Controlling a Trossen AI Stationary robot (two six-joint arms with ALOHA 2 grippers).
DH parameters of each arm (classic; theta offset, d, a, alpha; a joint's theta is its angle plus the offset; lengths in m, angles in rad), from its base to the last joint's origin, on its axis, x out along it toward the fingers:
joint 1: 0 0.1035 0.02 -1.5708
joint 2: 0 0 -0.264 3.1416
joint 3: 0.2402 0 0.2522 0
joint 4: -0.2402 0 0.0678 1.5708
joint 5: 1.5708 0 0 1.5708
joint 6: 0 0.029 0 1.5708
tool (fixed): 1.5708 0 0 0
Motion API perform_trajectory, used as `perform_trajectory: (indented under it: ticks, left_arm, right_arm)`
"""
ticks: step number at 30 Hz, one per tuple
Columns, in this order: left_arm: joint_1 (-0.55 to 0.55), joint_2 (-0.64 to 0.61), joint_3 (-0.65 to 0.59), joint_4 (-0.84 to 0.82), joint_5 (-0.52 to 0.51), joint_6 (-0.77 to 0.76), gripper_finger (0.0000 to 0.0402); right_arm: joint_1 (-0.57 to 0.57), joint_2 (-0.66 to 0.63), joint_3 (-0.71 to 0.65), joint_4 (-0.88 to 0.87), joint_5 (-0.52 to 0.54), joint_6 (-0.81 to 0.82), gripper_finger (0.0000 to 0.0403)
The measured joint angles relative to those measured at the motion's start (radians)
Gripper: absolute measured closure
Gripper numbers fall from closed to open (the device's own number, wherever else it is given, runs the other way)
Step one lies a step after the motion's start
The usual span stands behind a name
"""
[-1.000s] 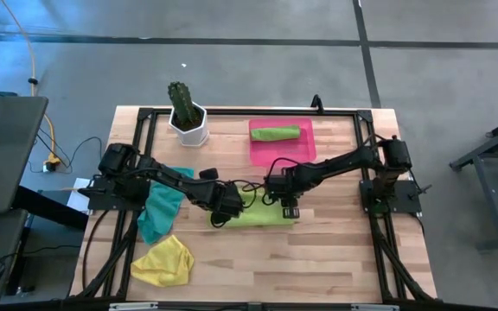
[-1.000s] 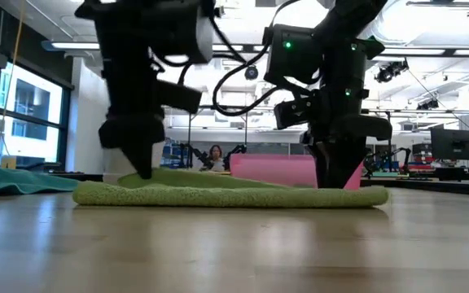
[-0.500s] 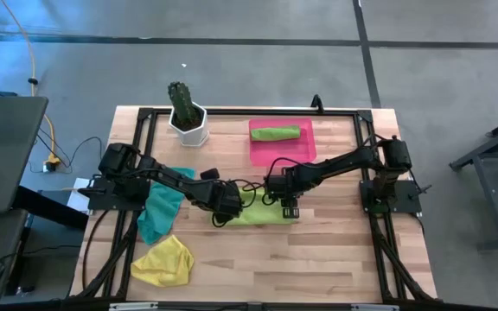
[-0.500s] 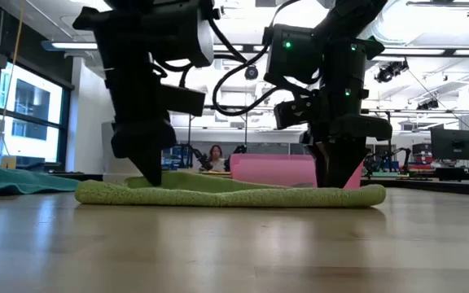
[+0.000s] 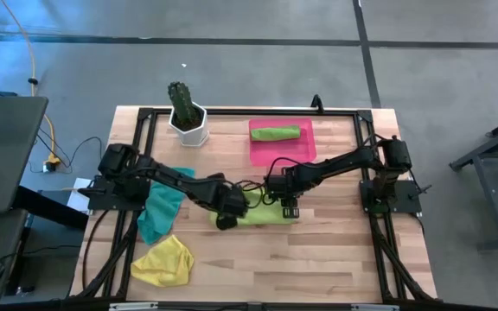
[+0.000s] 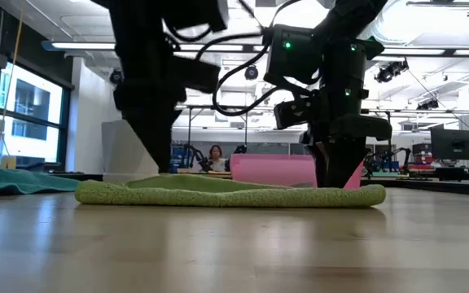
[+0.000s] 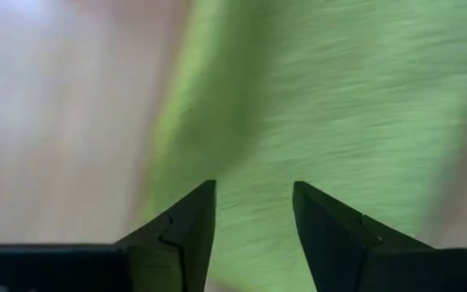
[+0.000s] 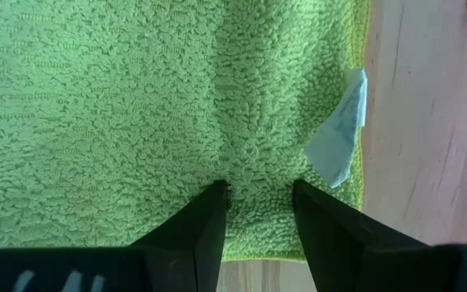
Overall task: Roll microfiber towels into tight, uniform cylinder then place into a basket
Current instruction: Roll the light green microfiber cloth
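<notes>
A lime green towel (image 5: 262, 213) lies flat on the table between my two grippers; it also shows in the low view (image 6: 234, 194). My left gripper (image 5: 225, 222) stands open just over the towel's left end (image 7: 323, 105), fingers slanting down. My right gripper (image 5: 290, 209) is open and stands on the towel's right end. A second green towel (image 5: 275, 133), rolled up, lies in the pink basket (image 5: 305, 154) at the far side. A teal towel (image 5: 158, 207) and a yellow towel (image 5: 164, 262) lie at the table's left. My right gripper sets its two spread fingertips (image 8: 213, 203) down on the towel's top face near its right end (image 8: 258, 162), close to the white label (image 8: 339, 138). The fingers come from above, pointing down. The towel lies on the table under them.
A white pot with a cactus (image 5: 188, 125) stands at the far left. The black frame (image 5: 232, 111) runs round the table's edges. Bare wood lies in front of the green towel, toward the near edge.
My left gripper has opened and let go of the towel's left end. It has risen a little, tipped, and shifted slightly toward the table's right. The towel stays lying flat.
</notes>
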Motion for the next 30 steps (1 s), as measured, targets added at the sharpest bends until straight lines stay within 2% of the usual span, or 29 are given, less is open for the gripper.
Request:
perform_trajectory:
  ticks: [3,5,9,18,23,30]
  left_arm:
    - [-0.009,0.000,-0.018,0.091,0.075,0.046,0.0253]
    - [-0.013,0.000,-0.038,0.118,0.084,0.037,0.0254]
    - [-0.016,0.000,-0.081,0.121,0.059,-0.036,0.0254]
    - [-0.059,-0.006,-0.163,0.145,0.081,-0.239,0.0255]
    - [-0.107,-0.005,-0.165,0.242,0.188,-0.265,0.0255]
    - [-0.129,-0.002,-0.167,0.243,0.108,-0.265,0.0255]
  right_arm:
    - [0.000,0.000,0.000,-0.009,0.000,-0.001,0.0265]
    - [0.000,0.000,0.000,-0.014,0.001,-0.021,0.0265]
    - [0.002,0.000,0.000,-0.014,0.003,-0.076,0.0265]
    - [0.003,0.000,0.000,-0.014,0.004,-0.077,0.0265]
    - [0.000,0.000,-0.001,-0.008,0.003,-0.045,0.0265]
    - [0.001,-0.003,-0.002,-0.006,0.003,-0.038,0.0265]
